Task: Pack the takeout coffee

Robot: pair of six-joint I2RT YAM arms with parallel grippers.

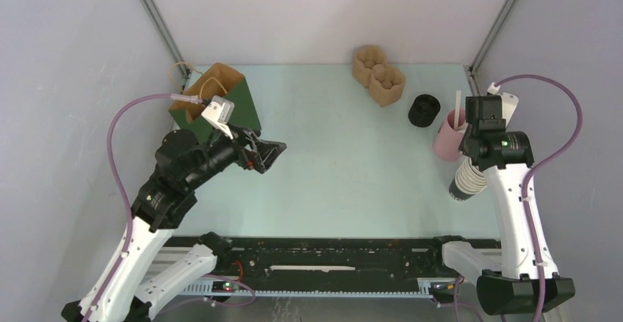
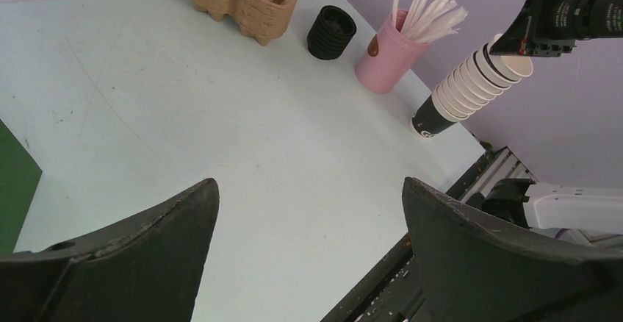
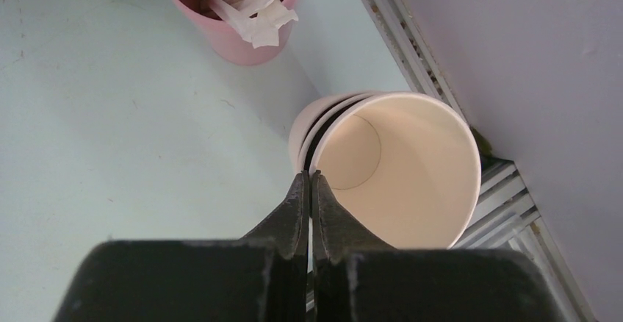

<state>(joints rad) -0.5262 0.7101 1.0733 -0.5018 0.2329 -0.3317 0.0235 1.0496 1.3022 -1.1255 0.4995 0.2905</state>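
My right gripper (image 3: 309, 184), clenched on the rim of the top cup (image 3: 397, 167) of the leaning stack (image 2: 470, 87) just beside the pink straw cup (image 3: 235, 39), seemingly opens the task by freeing one cup (no lidded coffee in view; my left gripper (image 1: 266, 154) released, well apart from the pink straw cup), so the next move calls for peeling it off alone.

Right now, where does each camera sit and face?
Top external: above and behind, looking down at the table; left arm, right arm show.
Left wrist: looks across to the cup stack; open left end effector.
Right wrist: looks down into that stack; right end effector shut on its rim.
Shared: pink straw cup, in all three.
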